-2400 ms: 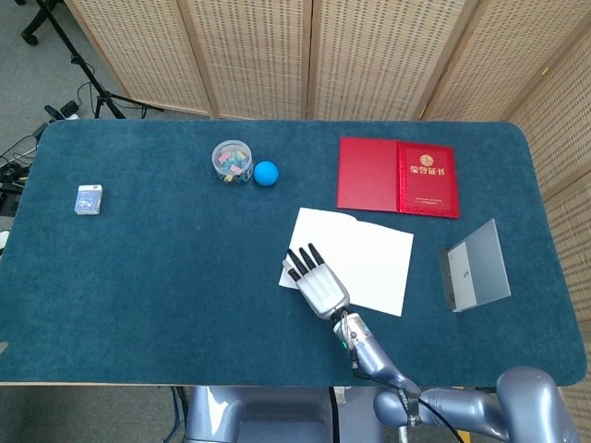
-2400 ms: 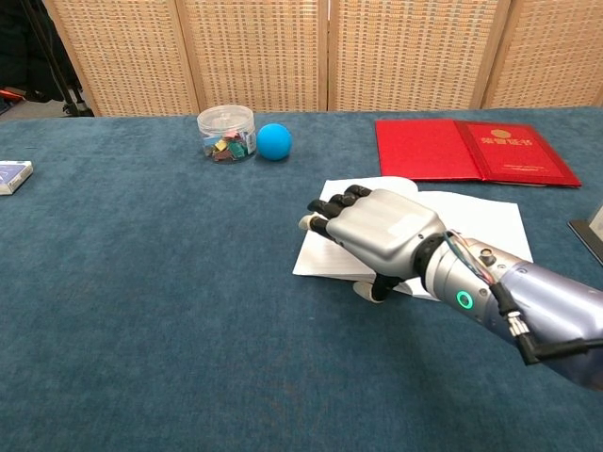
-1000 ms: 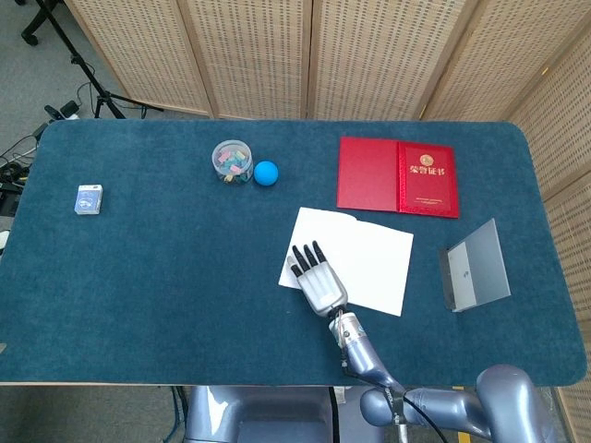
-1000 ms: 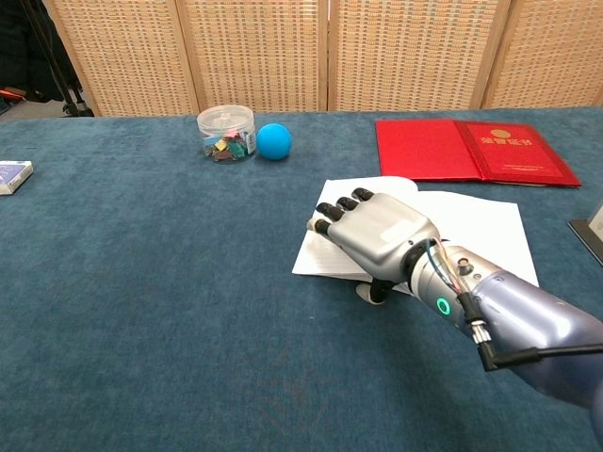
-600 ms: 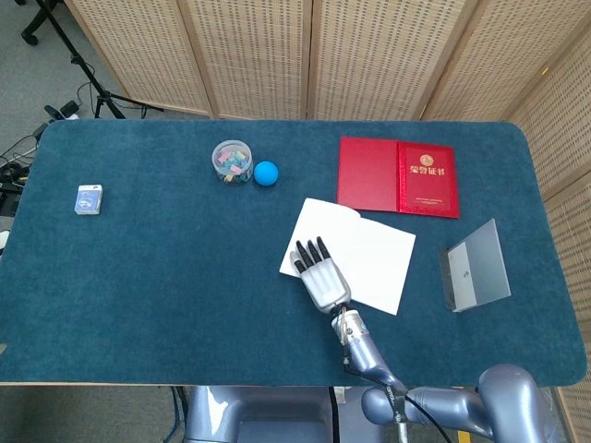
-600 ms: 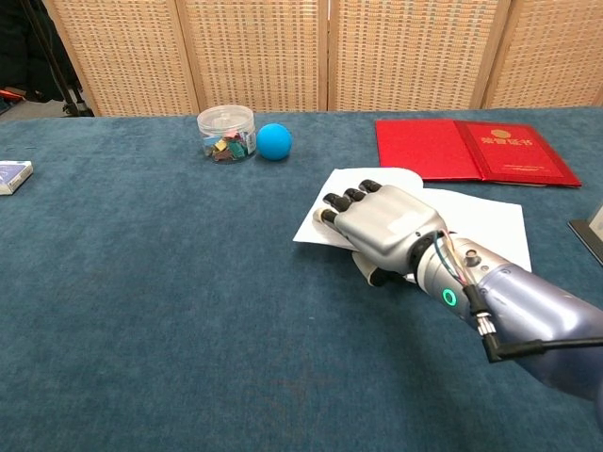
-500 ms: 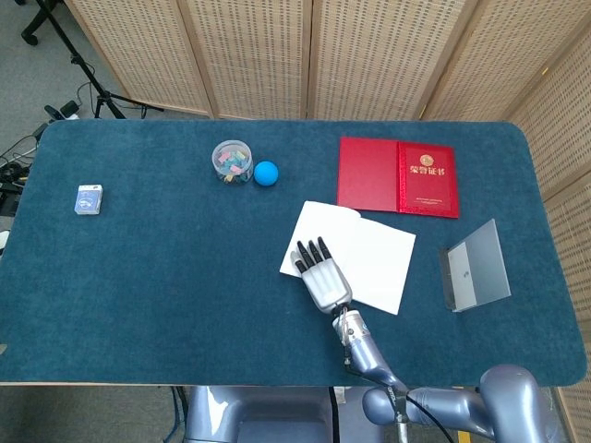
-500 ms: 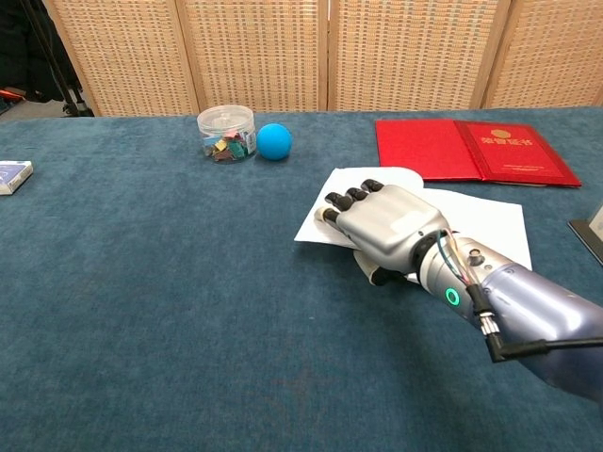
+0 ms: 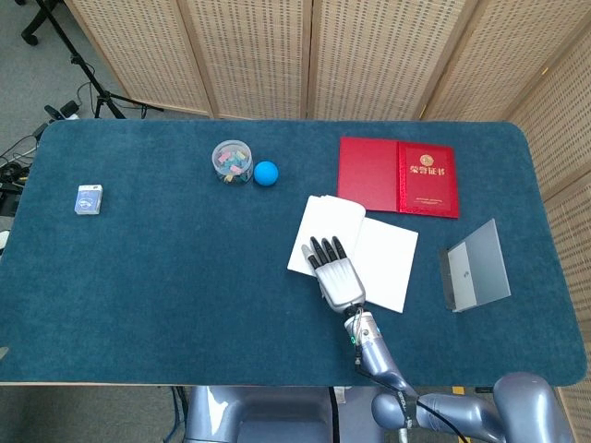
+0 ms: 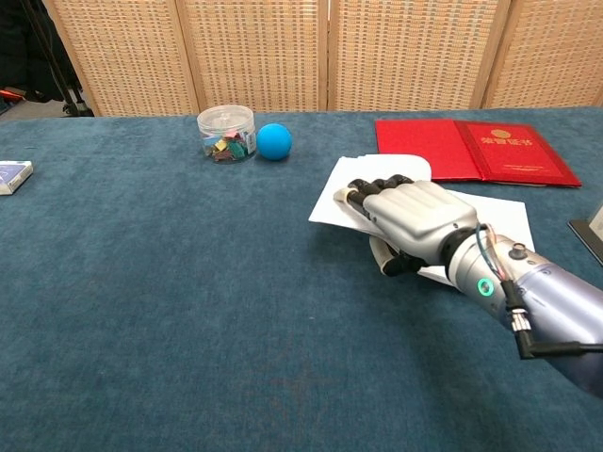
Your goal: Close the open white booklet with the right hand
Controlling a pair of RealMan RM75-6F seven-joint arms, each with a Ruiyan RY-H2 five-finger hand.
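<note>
**Right hand on the lifted page of the white booklet**

In the head view, the white booklet (image 9: 355, 247) is seen lying open on the blue table (image 9: 166, 268), just below the red certificate folder (image 9: 398, 175). Its left page is raised off the cloth and partly folded toward the spine. The right hand (image 9: 337, 274) is laid over the lower left part of the booklet, palm down, with the dark fingertips (image 9: 322, 245) resting on the lifted page. A grey open case (image 9: 475, 266) is seen to the right, a clear jar (image 9: 232, 161) and blue ball (image 9: 266, 173) further back, and a small box (image 9: 89, 199) far left.

In the chest view, the right hand (image 10: 412, 221) is shown with fingers curled together over the curved page edge of the white booklet (image 10: 490, 218) (whether the page is actually pinched cannot be told). The thumb is tucked beneath the hand. The left hand is not shown in either view.
</note>
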